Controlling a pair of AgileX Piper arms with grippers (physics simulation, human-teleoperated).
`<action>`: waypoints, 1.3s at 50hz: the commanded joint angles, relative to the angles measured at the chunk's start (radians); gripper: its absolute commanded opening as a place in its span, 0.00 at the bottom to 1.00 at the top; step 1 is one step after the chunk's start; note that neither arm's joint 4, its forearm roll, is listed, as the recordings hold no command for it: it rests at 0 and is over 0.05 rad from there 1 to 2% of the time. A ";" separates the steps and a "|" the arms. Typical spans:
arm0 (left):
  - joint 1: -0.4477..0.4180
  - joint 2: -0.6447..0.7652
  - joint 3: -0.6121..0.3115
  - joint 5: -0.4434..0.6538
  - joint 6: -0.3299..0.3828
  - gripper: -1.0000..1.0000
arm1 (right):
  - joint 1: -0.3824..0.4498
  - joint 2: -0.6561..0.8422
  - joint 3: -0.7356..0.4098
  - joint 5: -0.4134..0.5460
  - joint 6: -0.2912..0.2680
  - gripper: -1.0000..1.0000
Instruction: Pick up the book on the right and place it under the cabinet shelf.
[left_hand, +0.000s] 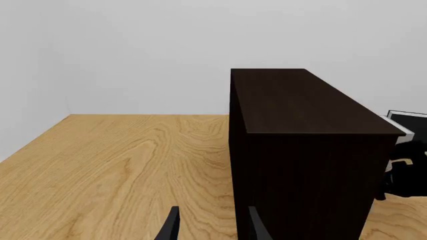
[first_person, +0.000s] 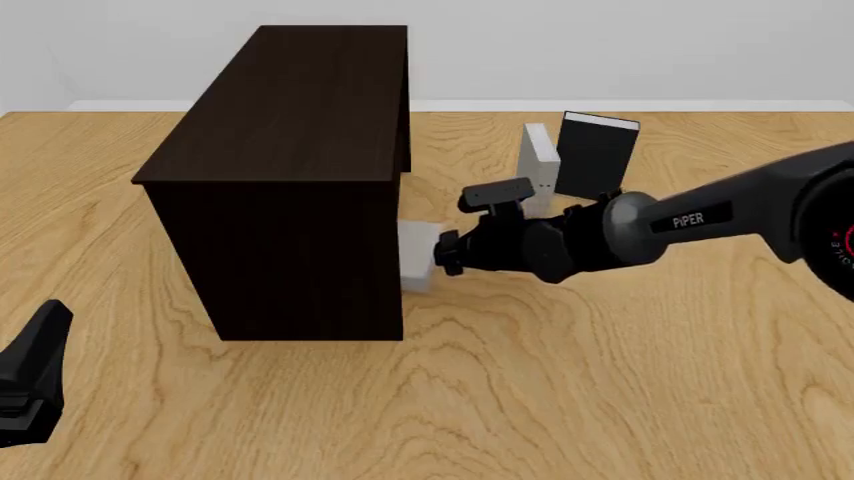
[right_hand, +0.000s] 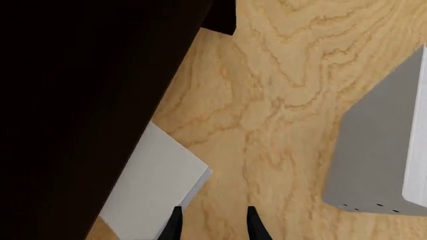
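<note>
The book (first_person: 416, 256) is a light grey hardcover lying flat on the table, its far part tucked under the cabinet shelf (first_person: 294, 150). In the right wrist view the book (right_hand: 155, 182) sticks out from beneath the dark cabinet shelf (right_hand: 80, 100). My right gripper (first_person: 446, 254) is just off the book's exposed end. It is open (right_hand: 213, 226), with bare table between its fingers and one fingertip (right_hand: 175, 222) at the book's edge. My left gripper (first_person: 34, 365) hangs at the near left, open (left_hand: 212, 227), facing the cabinet shelf (left_hand: 300, 130).
A second grey book (first_person: 539, 160) with dots along its spine (right_hand: 377, 150) stands upright behind my right arm. A black book (first_person: 597, 155) stands next to it. The wooden table (first_person: 601, 380) runs back to a white wall.
</note>
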 joint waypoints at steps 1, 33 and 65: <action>-0.001 -0.001 -0.001 0.003 0.000 1.00 | 0.058 0.043 -0.051 -0.029 0.111 1.00; -0.001 -0.001 -0.001 0.003 0.000 1.00 | 0.070 0.049 -0.057 -0.027 0.107 1.00; -0.001 -0.001 -0.001 0.003 0.000 1.00 | -0.002 -0.498 0.375 -0.171 0.105 1.00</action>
